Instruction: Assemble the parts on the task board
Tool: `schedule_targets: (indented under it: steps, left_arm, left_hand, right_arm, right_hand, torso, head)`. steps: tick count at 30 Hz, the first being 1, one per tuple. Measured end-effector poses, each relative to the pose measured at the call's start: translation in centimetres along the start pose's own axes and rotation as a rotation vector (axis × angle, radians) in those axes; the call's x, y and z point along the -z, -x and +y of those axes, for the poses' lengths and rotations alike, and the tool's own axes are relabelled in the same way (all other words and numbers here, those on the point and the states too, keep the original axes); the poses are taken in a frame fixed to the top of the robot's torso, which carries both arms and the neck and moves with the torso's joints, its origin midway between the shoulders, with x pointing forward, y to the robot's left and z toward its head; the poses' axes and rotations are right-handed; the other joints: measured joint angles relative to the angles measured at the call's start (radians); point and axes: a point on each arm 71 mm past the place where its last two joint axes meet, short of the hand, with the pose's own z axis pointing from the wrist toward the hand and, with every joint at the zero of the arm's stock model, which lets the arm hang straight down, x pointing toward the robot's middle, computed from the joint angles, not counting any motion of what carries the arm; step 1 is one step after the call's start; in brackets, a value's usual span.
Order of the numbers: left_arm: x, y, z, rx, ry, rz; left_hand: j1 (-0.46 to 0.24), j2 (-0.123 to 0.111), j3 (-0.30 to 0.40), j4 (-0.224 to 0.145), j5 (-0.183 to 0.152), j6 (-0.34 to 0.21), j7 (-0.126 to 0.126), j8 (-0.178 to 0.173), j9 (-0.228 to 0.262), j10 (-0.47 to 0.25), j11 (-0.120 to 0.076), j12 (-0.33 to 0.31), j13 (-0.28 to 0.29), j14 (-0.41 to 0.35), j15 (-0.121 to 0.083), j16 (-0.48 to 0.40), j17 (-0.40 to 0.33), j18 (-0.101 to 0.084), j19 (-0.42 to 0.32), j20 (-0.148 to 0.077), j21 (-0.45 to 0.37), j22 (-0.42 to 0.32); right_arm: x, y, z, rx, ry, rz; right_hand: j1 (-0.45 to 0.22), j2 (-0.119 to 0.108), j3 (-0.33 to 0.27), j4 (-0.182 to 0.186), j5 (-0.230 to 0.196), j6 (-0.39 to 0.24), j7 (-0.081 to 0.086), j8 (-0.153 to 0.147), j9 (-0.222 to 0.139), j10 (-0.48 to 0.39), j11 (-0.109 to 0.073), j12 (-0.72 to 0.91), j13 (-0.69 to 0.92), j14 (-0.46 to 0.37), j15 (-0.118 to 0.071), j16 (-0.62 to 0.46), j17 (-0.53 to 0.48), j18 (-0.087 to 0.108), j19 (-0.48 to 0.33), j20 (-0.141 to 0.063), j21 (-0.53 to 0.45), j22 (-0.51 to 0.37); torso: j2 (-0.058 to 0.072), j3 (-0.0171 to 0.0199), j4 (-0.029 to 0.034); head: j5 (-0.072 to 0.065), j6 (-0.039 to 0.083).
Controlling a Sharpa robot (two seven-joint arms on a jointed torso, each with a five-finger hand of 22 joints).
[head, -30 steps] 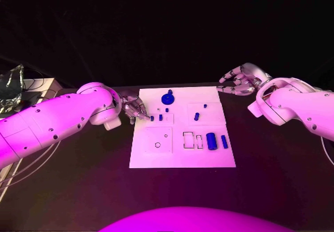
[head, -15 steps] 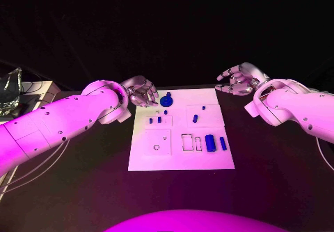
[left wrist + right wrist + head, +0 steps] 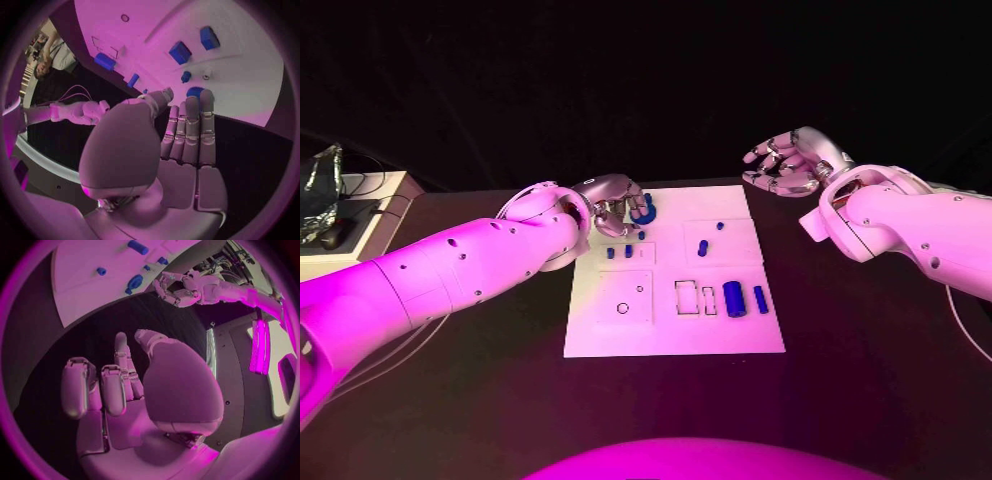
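Left hand (image 3: 612,203) over the task board's (image 3: 675,335) far edge, fingers straight, holding nothing; right hand (image 3: 788,165) half-curled beside it; round blue part (image 3: 646,209) likely light, rigid; pinch its rim.

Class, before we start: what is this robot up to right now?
It is working on a white task board with small blue parts. The left hand hovers at the round blue part near the board's far edge, holding nothing. The right hand hangs empty beyond the board's far right corner. Other parts lie untouched.
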Motion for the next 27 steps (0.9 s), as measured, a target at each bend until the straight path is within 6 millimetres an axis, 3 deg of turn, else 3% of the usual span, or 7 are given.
schedule_targets:
  steps: [9, 16, 27]
  left_arm:
    - [-0.8, -0.7, -0.5, -0.105, -0.024, 0.036]
    - [-1.2, -1.1, -0.7, -0.135, -0.025, 0.062]
    - [-1.7, -1.6, -0.5, -0.163, -0.007, 0.099]
  left_hand:
    - [-0.042, -0.005, 0.027, -0.027, 0.000, 0.046, -0.011, -0.032, -0.030, 0.031, -0.013, -0.008, -0.004, 0.108, -0.010, 0.193, 0.136, 0.000, 0.052, -0.006, 0.131, 0.108]
    - [-0.065, -0.004, 0.031, -0.037, 0.000, 0.070, -0.012, -0.047, -0.036, 0.032, -0.011, -0.020, -0.004, 0.155, -0.012, 0.276, 0.200, 0.000, 0.084, -0.006, 0.199, 0.174]
    - [-0.064, -0.004, 0.045, -0.051, 0.000, 0.090, -0.012, -0.047, -0.036, 0.040, -0.011, -0.025, -0.004, 0.168, -0.010, 0.306, 0.224, 0.000, 0.102, -0.003, 0.236, 0.215]
  right_arm:
    - [0.0, -0.1, 0.2, -0.002, 0.012, -0.006]
    - [-0.1, -0.1, 0.3, -0.003, 0.016, -0.008]
    - [0.0, -0.2, 0.4, -0.003, 0.019, -0.010]
  right_hand:
    - [-0.004, -0.004, 0.007, -0.007, 0.000, 0.002, 0.001, 0.000, 0.001, 0.009, 0.002, -0.038, -0.037, 0.000, 0.000, 0.004, 0.000, 0.000, 0.000, 0.000, 0.025, 0.000]
    - [-0.004, -0.004, 0.007, -0.007, 0.000, 0.002, 0.001, 0.000, 0.001, 0.009, 0.002, -0.045, -0.044, 0.000, 0.000, 0.004, 0.000, 0.000, 0.000, 0.000, 0.031, 0.000]
    - [-0.008, -0.008, 0.007, -0.007, 0.000, 0.001, 0.001, 0.000, 0.001, 0.016, 0.002, -0.057, -0.053, 0.000, 0.000, 0.008, 0.000, 0.000, 0.000, 0.000, 0.037, 0.000]
  torso:
    - [-0.001, 0.0009, 0.0016]
    - [-0.001, 0.0009, 0.0005]
    - [-0.001, 0.0013, 0.0007]
  head:
    - [0.000, -0.003]
    - [0.001, -0.006]
    - [0.000, -0.009]
